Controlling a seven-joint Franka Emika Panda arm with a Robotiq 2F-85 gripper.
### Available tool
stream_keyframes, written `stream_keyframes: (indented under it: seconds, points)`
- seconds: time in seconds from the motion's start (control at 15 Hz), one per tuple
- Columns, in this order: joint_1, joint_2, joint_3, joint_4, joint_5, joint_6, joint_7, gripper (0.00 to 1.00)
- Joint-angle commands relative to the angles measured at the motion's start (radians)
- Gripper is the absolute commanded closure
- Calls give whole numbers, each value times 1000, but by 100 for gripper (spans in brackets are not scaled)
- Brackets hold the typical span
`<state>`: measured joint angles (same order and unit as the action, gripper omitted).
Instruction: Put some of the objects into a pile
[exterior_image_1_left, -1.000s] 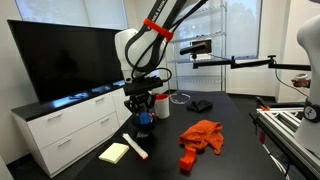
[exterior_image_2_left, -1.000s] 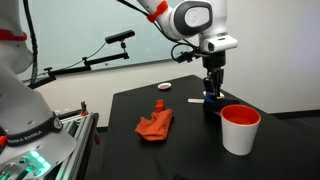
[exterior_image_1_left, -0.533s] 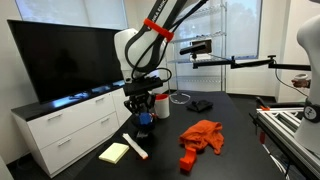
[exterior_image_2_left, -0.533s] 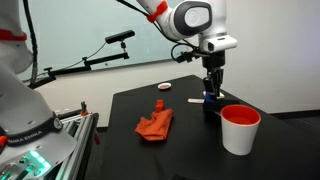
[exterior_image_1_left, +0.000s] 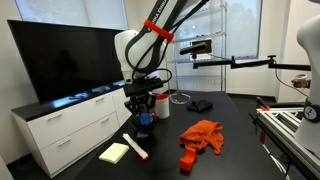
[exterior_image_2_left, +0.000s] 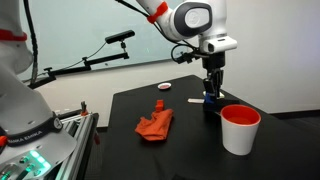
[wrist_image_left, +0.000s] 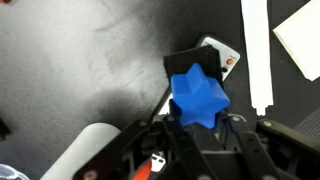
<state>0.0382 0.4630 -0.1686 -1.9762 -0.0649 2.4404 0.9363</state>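
My gripper (exterior_image_1_left: 143, 113) hangs over the black table (exterior_image_1_left: 235, 150), shut on a blue star-shaped block (wrist_image_left: 198, 97). The block also shows between the fingers in both exterior views (exterior_image_1_left: 144, 121) (exterior_image_2_left: 209, 98). Right under it lies a small white remote (wrist_image_left: 188, 62) with a red button. An orange cloth (exterior_image_1_left: 203, 135) lies crumpled mid-table, with a red block (exterior_image_1_left: 186, 161) near it. A white stick (exterior_image_1_left: 135, 146) and a yellow pad (exterior_image_1_left: 115, 152) lie by the table edge.
A red and white cup (exterior_image_2_left: 240, 128) stands close beside the gripper. A small white dish (exterior_image_2_left: 165, 88) and a black object (exterior_image_1_left: 200, 105) sit at the far side. White drawers (exterior_image_1_left: 70, 125) and a dark screen (exterior_image_1_left: 70, 60) stand next to the table.
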Motion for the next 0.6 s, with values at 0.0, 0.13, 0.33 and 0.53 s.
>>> stream_keyframes:
  seconds: [0.0, 0.13, 0.33, 0.53]
  points:
    - [12, 0, -13, 18, -13, -1, 6, 91]
    - [11, 1, -12, 20, -9, -6, 4, 41]
    - [9, 0, -11, 21, -5, -6, 2, 27]
    - [6, -1, -9, 23, -1, -6, 0, 4]
